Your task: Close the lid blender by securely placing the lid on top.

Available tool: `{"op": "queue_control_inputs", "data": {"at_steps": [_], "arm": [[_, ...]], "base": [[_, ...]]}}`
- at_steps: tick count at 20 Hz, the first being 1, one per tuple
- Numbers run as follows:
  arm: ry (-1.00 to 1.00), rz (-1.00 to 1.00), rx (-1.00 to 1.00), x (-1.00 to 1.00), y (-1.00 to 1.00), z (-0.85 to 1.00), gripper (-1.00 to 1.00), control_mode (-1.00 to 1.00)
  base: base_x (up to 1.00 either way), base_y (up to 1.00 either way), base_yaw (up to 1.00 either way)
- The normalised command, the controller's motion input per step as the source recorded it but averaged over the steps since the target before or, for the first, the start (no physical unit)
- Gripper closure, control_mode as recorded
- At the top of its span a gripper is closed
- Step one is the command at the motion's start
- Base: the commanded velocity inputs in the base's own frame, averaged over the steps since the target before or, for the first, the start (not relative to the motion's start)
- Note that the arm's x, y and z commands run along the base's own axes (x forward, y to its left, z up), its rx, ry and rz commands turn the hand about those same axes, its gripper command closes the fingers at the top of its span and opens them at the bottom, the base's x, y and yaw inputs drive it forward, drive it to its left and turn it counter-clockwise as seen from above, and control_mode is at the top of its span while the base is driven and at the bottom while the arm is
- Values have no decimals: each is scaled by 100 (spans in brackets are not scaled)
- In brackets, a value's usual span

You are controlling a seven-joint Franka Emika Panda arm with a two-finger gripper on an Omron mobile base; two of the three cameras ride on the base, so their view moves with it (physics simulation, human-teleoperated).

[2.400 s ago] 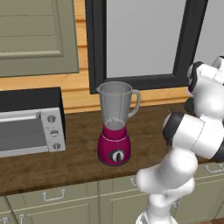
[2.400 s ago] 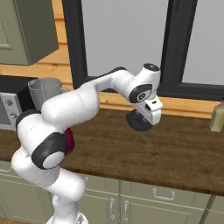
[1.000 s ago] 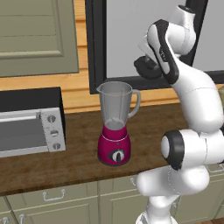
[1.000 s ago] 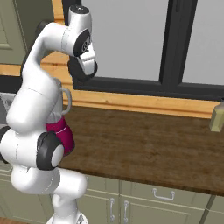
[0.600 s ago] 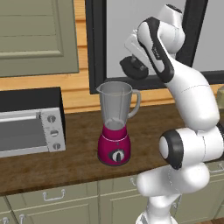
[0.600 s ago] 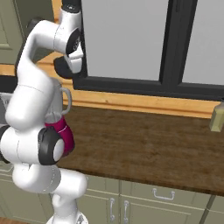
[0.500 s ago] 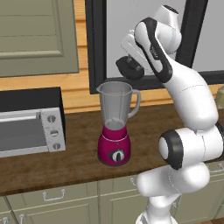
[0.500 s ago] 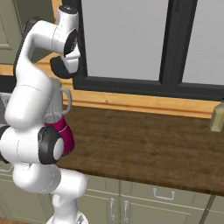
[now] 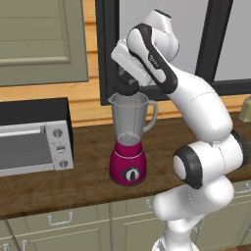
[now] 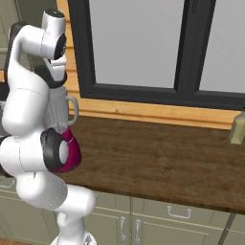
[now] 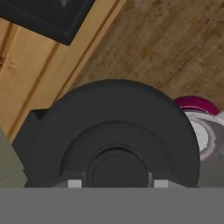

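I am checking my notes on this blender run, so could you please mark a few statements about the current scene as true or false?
1. The gripper holds the lid just above the mouth of the blender. True.
2. The blender's base is blue. False: it is magenta with a black dial.
3. The toaster oven stands to the left of the blender in the left base view. True.
4. The lid lies flat on the wooden counter. False: it is up at the jar's mouth in the gripper.
5. The blender lies tipped on its side. False: it stands upright.
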Motion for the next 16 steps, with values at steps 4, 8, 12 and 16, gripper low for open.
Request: {"op": "queue_control_inputs", "data": {"at_steps": [4, 8, 12, 16], "arm": [[25, 0, -8, 0, 42, -1, 100, -100], [27, 6, -7, 1, 5, -16, 100, -100], [9, 2, -11, 0, 2, -5, 100, -100], [-1, 0, -22, 0, -5, -14, 100, -100]], "base": [[0, 0, 0], [0, 0, 0], [0, 0, 0], [0, 0, 0]]}}
